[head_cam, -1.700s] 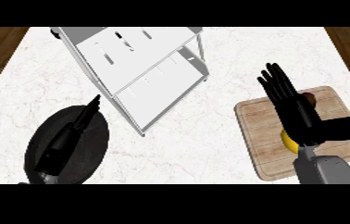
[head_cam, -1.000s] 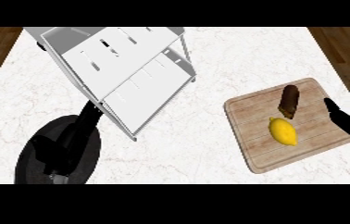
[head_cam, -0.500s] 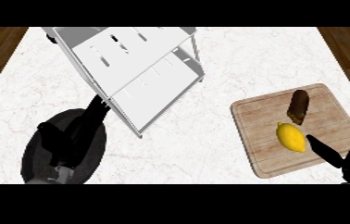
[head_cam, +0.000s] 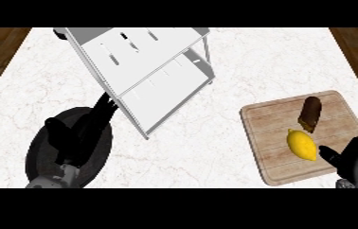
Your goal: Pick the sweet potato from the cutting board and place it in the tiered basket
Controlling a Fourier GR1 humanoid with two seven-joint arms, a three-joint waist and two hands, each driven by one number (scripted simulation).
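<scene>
The sweet potato, a stubby dark-brown oblong, lies on the board at right of frame, just above a lemon. The right hand shows partly at lower right; open or closed, I cannot tell. The left hand, lower left, holds its fingers straight beside the basket.

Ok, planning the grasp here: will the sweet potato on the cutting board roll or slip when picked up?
The sweet potato is long and rounded, so it may roll sideways if nudged. It looks solid, likely lifting as one stiff piece. The lemon close by could get bumped.
</scene>
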